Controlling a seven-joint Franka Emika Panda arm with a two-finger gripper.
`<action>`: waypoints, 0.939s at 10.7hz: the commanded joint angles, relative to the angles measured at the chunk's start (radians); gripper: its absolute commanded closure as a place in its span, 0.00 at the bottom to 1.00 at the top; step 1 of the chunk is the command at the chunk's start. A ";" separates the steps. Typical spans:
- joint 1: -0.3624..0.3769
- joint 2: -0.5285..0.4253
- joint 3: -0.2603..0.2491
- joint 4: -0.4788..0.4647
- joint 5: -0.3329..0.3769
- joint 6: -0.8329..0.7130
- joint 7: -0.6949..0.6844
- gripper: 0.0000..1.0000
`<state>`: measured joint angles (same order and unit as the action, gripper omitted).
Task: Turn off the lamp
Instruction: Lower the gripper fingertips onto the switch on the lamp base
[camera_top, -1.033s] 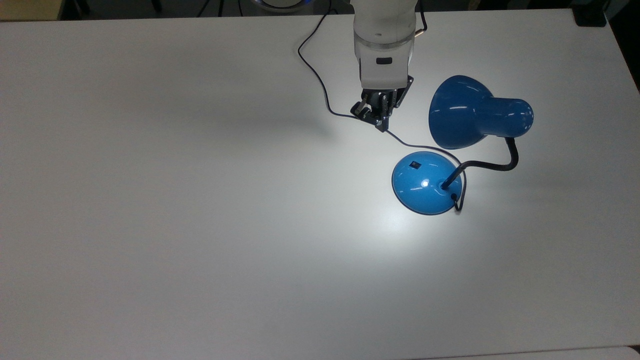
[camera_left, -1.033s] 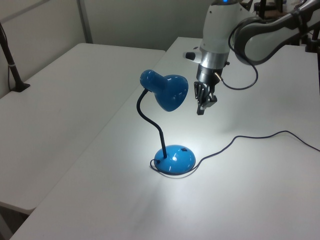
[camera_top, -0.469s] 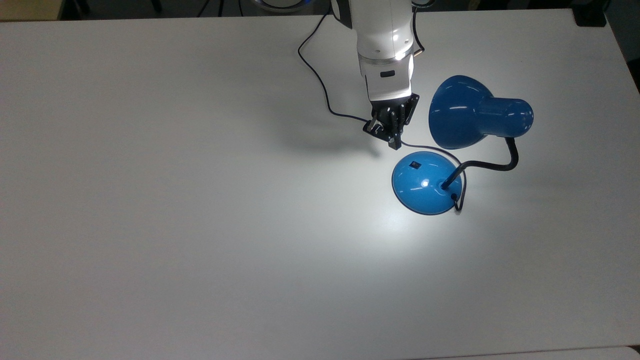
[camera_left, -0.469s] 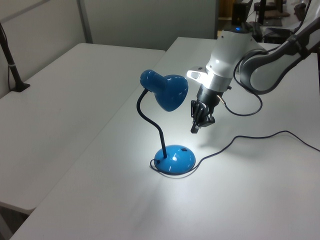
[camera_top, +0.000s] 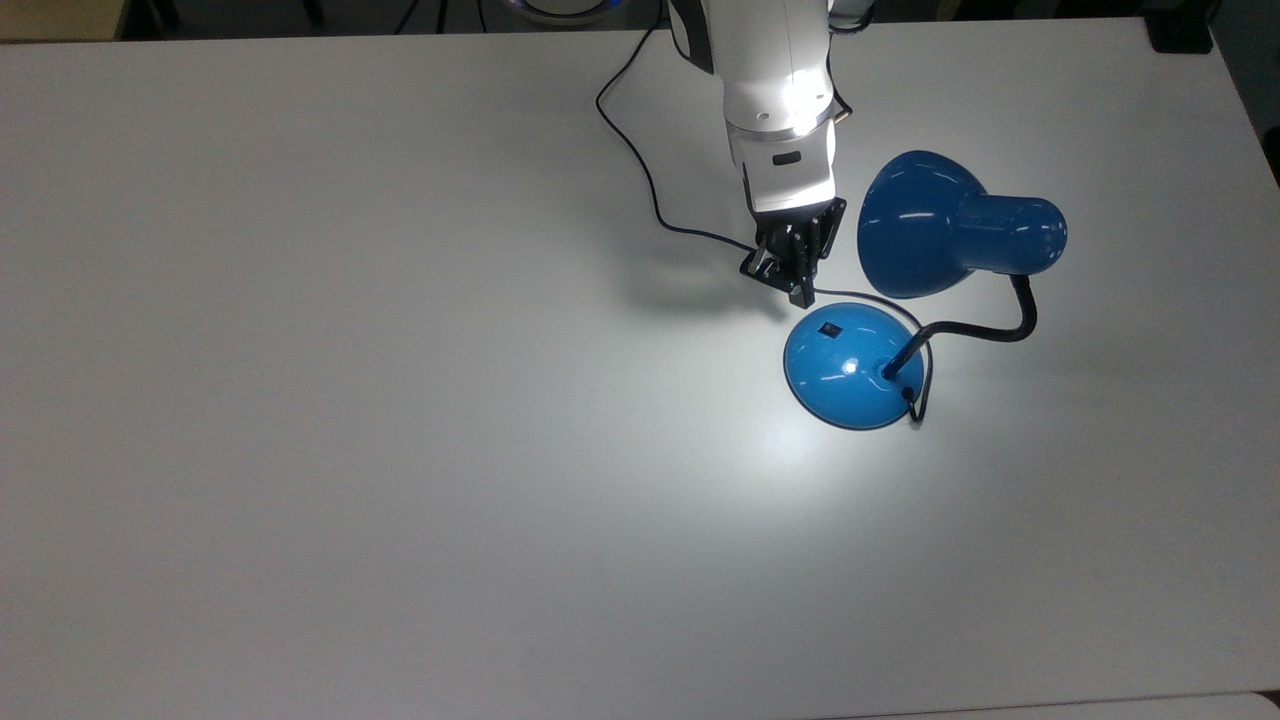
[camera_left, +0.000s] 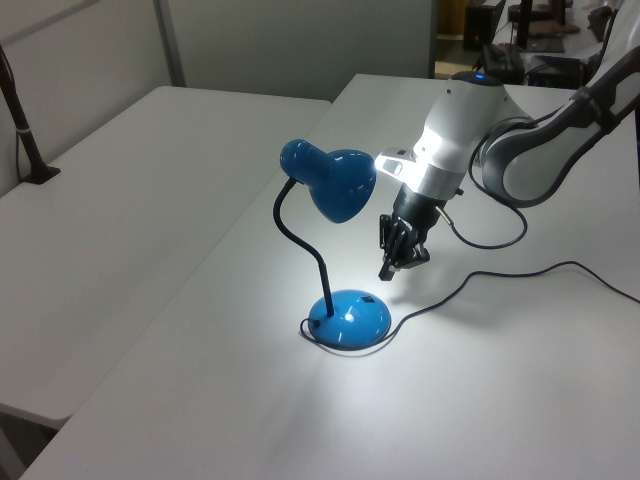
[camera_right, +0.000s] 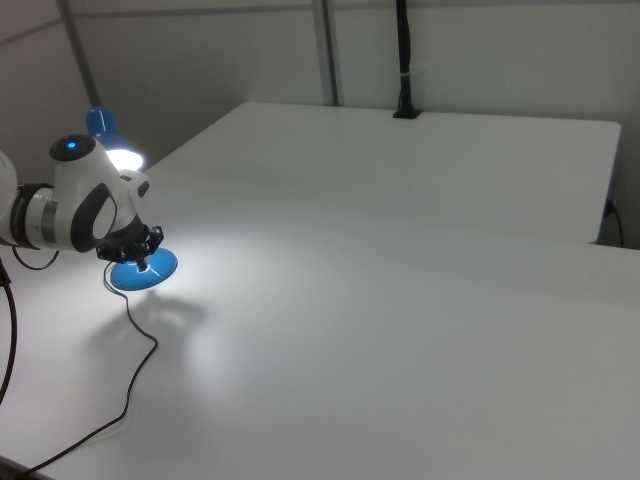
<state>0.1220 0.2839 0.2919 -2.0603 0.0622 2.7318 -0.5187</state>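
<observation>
Gripper (camera_top: 797, 290) fingers pressed together, just beside lit lamp (camera_top: 850, 365) base; apart.

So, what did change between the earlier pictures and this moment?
The gripper moved down and toward the lamp base, right and downward in the top view, and now hangs near the base rim by the black switch. It took hold of nothing. The lamp stayed in place with its light on, and its cord lies as before on the table.
</observation>
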 joint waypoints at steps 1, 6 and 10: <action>0.002 0.024 0.010 -0.007 0.027 0.052 -0.043 1.00; -0.002 0.058 0.043 -0.003 0.025 0.120 -0.047 1.00; -0.016 0.070 0.043 0.011 0.016 0.120 -0.047 1.00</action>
<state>0.1197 0.3429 0.3281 -2.0559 0.0623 2.8304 -0.5316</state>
